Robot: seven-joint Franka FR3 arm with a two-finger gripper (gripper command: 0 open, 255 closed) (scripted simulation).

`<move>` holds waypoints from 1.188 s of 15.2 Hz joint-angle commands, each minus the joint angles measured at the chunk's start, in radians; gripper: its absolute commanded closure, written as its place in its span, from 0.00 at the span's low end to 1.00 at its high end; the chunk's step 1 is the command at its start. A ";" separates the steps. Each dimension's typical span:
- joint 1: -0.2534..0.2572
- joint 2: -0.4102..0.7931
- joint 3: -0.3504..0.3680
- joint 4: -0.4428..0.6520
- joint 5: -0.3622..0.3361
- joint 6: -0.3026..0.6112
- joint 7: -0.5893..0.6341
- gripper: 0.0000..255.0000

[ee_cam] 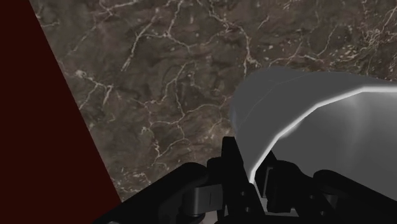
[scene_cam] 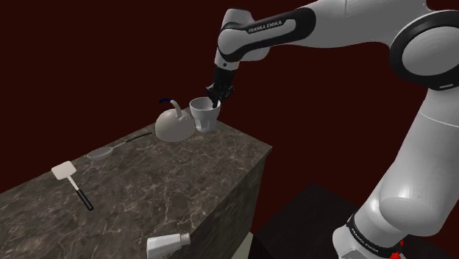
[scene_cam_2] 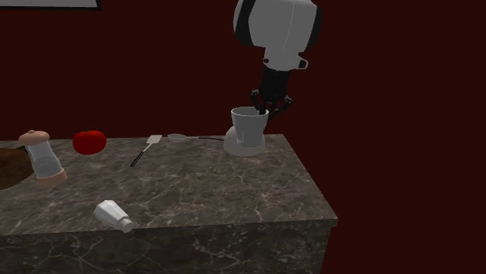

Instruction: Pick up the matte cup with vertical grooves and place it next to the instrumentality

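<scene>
Claw [scene_cam: 216,101] grips one cup [scene_cam: 203,115] beside one kettle [scene_cam: 173,126].

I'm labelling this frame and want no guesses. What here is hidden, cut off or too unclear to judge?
Brown thing: cut off by the second exterior view's left edge, unidentifiable.
Kettle: mostly hidden behind the cup in that view.
Cup's base: hidden by its own wall in the wrist view, so whether it clears the counter is unclear.
Cup's grooves: too faint to make out in the shoulder view.
</scene>
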 commanded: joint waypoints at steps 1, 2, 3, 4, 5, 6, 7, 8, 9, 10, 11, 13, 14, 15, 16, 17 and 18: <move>-0.001 -0.004 -0.001 0.026 -0.001 -0.029 0.003 1.00; -0.001 -0.005 -0.001 0.037 -0.002 -0.042 0.005 1.00; -0.001 -0.007 -0.001 0.048 -0.003 -0.055 0.007 1.00; -0.001 -0.008 -0.001 0.060 -0.003 -0.067 0.008 1.00; -0.001 -0.009 -0.001 0.072 -0.004 -0.080 0.010 1.00; -0.001 -0.010 -0.001 0.084 -0.005 -0.093 0.012 1.00; -0.002 -0.011 -0.001 0.097 -0.005 -0.107 0.013 1.00; -0.002 -0.011 -0.001 0.109 -0.006 -0.120 0.015 1.00; -0.002 -0.012 -0.001 0.112 -0.006 -0.122 0.016 1.00; 0.011 -0.009 0.008 0.108 -0.011 -0.112 0.038 1.00; 0.024 -0.006 0.017 0.104 -0.015 -0.103 0.060 1.00; 0.051 0.004 0.035 0.101 -0.026 -0.085 0.105 1.00; 0.064 0.010 0.043 0.102 -0.032 -0.076 0.128 1.00; 0.078 0.018 0.052 0.104 -0.038 -0.068 0.151 1.00; 0.091 0.026 0.060 0.107 -0.044 -0.061 0.174 1.00; 0.105 0.035 0.068 0.111 -0.051 -0.054 0.197 1.00; 0.119 0.045 0.076 0.117 -0.058 -0.047 0.220 1.00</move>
